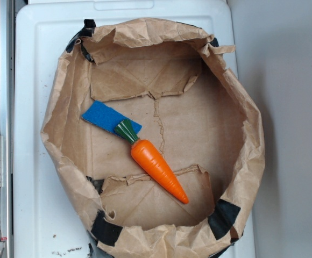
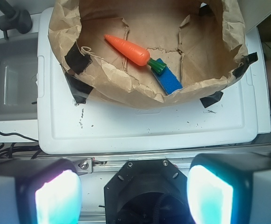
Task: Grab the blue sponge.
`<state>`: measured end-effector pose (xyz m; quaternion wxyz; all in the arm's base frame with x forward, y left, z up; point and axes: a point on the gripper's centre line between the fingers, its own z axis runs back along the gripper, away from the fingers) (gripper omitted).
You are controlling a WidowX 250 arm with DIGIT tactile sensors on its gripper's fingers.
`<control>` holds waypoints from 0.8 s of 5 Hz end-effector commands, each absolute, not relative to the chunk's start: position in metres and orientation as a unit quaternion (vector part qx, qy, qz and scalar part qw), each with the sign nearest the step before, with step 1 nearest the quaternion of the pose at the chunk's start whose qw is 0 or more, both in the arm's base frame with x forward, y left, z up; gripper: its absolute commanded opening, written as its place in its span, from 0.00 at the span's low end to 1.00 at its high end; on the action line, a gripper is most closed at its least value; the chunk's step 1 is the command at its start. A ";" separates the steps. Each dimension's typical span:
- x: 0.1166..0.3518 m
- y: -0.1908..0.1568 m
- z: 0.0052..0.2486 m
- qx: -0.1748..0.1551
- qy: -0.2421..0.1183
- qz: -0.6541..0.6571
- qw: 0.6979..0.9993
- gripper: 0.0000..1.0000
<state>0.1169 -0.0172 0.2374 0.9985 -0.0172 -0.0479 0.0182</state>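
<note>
The blue sponge (image 1: 107, 118) lies flat on the floor of the brown paper bag (image 1: 64, 97), at its left side. An orange toy carrot (image 1: 158, 169) lies diagonally beside it, and the carrot's green top rests on the sponge's right corner. In the wrist view the blue sponge (image 2: 168, 79) shows just behind the bag's near wall, partly under the carrot (image 2: 128, 49) top. My gripper (image 2: 134, 196) is open, its two glowing pads far apart at the bottom of the wrist view, well outside the bag and holding nothing. The exterior view does not show the gripper.
The bag's crumpled walls (image 2: 126, 86) stand up all round, held by black tape (image 1: 105, 228). It sits on a white plastic lid (image 2: 149, 126). A black robot base plate (image 2: 147, 186) lies below the gripper. A grey sink with a faucet (image 2: 9, 18) is at the left.
</note>
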 end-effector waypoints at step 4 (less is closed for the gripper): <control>0.260 -0.005 0.181 -0.030 -0.072 -0.012 0.997 1.00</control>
